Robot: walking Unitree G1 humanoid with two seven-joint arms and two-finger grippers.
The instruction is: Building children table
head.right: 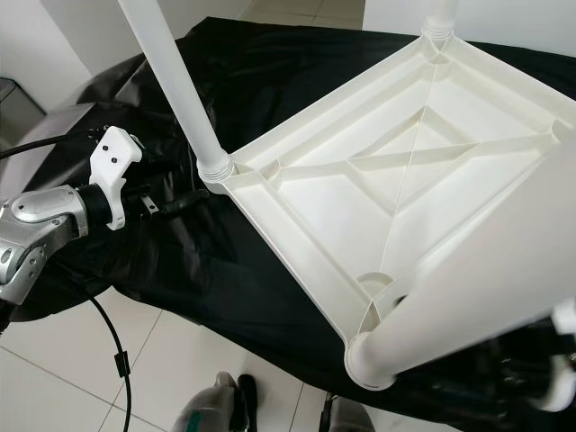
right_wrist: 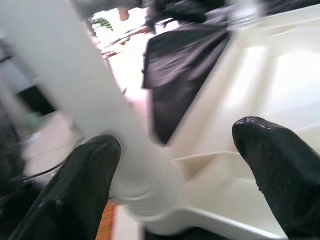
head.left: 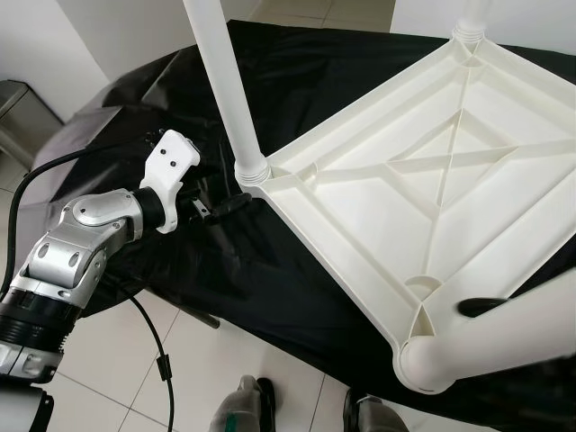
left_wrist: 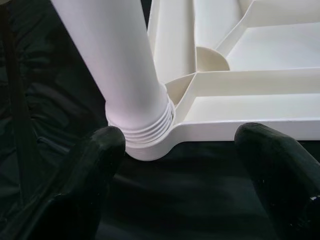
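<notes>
1. White plastic tabletop (head.left: 423,180) lies upside down, ribbed underside up, on a counter draped in black cloth (head.left: 297,81).
2. Left leg (head.left: 225,81) stands upright in the tabletop's left corner socket; threaded collar visible at its base in the left wrist view (left_wrist: 145,132).
3. Far leg (head.left: 470,22) is seated in the far corner.
4. Near leg (head.left: 495,337) sits at the near corner socket, leaning off to the right. It is blurred in the right wrist view.
5. Left gripper (head.left: 236,203): fingers spread, pointing at the base of the left leg, just beside the corner, not touching it. Fingertips (left_wrist: 102,150) flank the collar in the wrist view.
6. Right gripper (right_wrist: 180,160): fingers spread on either side of the near leg's base. Cannot tell if they touch it.
7. Tiled floor (head.left: 180,360) below the counter edge. Black cable (head.left: 148,333) hangs from the left arm.
</notes>
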